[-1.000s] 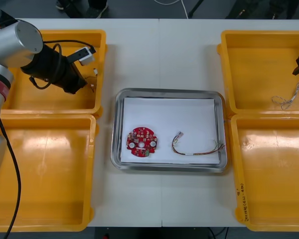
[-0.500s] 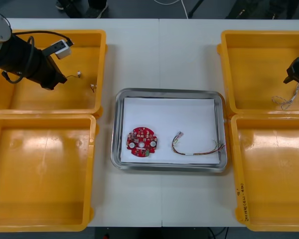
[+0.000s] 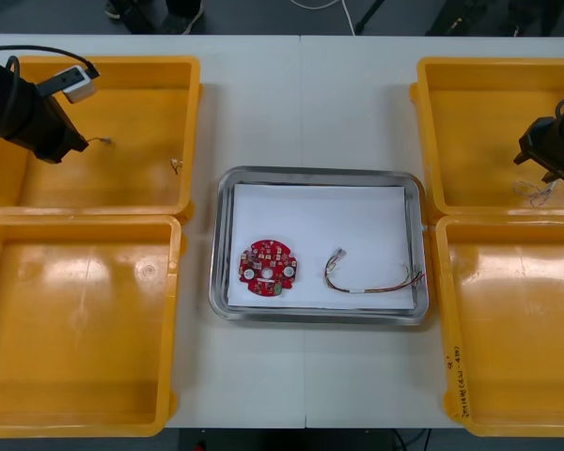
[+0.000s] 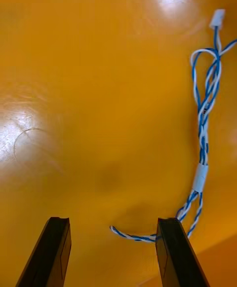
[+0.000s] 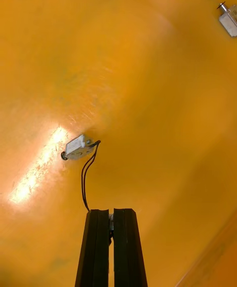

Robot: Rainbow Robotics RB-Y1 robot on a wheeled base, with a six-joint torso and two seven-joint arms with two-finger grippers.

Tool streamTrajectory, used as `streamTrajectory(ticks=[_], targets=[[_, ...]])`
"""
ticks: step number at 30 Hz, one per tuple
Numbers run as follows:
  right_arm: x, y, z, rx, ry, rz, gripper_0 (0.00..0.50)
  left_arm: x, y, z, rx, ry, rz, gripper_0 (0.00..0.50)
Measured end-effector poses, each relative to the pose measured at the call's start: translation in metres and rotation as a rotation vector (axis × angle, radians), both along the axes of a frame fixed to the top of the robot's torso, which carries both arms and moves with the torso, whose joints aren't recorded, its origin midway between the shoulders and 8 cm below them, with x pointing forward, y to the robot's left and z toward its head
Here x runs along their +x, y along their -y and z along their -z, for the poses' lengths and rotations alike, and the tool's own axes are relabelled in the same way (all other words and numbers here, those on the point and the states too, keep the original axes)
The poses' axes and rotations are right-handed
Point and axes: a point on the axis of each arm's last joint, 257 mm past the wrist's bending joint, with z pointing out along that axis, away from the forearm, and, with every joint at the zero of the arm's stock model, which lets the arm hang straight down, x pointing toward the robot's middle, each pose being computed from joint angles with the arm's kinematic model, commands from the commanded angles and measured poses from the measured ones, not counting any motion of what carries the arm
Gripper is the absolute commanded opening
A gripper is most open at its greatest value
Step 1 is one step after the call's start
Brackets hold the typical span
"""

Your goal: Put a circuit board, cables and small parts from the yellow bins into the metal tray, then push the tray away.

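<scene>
dark handwriting (image 3: 455,380) on near right yellow bin (image 3: 443,319) rim, illegible

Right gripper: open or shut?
Open. The right gripper has its fingers apart; the blue and white cable lies loose in the yellow bin.

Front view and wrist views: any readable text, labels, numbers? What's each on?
Near right yellow bin, rim: black handwriting, too small to read.
Red circuit board in the metal tray: no print readable.
Small metal part dangling from the shut left tool: no readable text.
</scene>
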Motion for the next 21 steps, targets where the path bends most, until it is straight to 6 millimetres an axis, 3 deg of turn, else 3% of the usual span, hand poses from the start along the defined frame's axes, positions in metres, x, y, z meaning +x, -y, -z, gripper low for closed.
streamTrajectory(ticks=[3, 6, 8, 9, 10, 11, 20, 21], targets=[[0.001, -0.002, 0.005, -0.017, -0.003, -0.013, 0.5, 0.0, -0.001, -0.001, -0.002, 0.001, -0.001, 0.018], [-0.001, -0.003, 0.01, -0.022, -0.011, -0.018, 0.5, 0.0, -0.001, -0.002, -0.004, 0.002, -0.001, 0.118], [-0.003, -0.003, 0.013, -0.019, -0.016, -0.018, 0.5, 0.0, 0.0, -0.002, -0.006, 0.003, 0.0, 0.225], [-0.004, -0.003, 0.015, -0.018, -0.019, -0.018, 0.5, 0.0, 0.0, -0.002, -0.007, 0.003, 0.0, 0.38], [-0.005, -0.003, 0.015, -0.017, -0.021, -0.019, 0.5, 0.0, 0.001, -0.002, -0.009, 0.003, 0.001, 0.458], [-0.005, -0.003, 0.016, -0.018, -0.024, -0.019, 0.5, 0.0, 0.001, -0.002, -0.011, 0.004, 0.002, 0.5], [-0.012, -0.008, 0.03, -0.032, -0.057, -0.041, 0.5, 0.0, 0.005, -0.004, -0.021, 0.007, 0.008, 0.5], [-0.013, -0.008, 0.032, -0.033, -0.061, -0.042, 0.454, 0.001, 0.006, -0.005, -0.02, 0.01, 0.01, 0.5]])
